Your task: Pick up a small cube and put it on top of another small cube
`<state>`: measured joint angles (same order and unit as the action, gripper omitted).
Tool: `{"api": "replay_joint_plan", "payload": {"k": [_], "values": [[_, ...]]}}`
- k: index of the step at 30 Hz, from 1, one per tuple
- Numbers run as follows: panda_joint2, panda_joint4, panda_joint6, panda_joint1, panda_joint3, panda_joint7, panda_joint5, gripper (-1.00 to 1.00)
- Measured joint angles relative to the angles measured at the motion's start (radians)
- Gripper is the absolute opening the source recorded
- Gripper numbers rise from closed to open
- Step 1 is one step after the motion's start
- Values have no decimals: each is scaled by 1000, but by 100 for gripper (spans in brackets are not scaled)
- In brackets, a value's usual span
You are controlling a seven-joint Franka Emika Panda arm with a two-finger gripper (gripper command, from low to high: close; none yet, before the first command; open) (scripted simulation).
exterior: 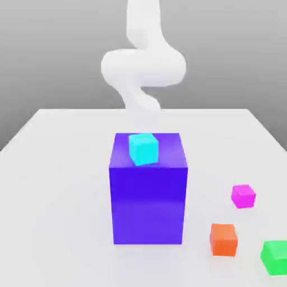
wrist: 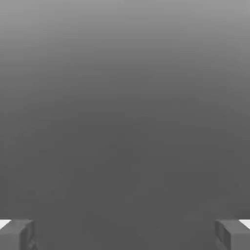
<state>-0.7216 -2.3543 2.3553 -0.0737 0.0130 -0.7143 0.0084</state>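
Note:
The small magenta-pink cube (exterior: 243,196) rests on the white table (exterior: 56,185) toward the exterior view's right, apart from everything else. A cyan cube (exterior: 144,148) sits on top of the big blue-violet block (exterior: 148,202) in the middle. My white arm (exterior: 143,64) curls above and behind that block. In the hand view my gripper (wrist: 125,234) is open, its grey fingertips (wrist: 17,234) spread wide with nothing between them, facing a plain grey background.
An orange cube (exterior: 223,239) lies near the table's front, right of the big block. A green cube (exterior: 274,257) sits at the front right corner, close to the frame's edge.

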Motion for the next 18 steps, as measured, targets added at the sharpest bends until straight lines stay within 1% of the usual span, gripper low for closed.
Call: {"api": "replay_joint_plan", "payload": {"k": [12,18], "values": [[433,-284,298,-375,109,459,38,0],[643,-422,443,-516,203,656,21,0]]}}
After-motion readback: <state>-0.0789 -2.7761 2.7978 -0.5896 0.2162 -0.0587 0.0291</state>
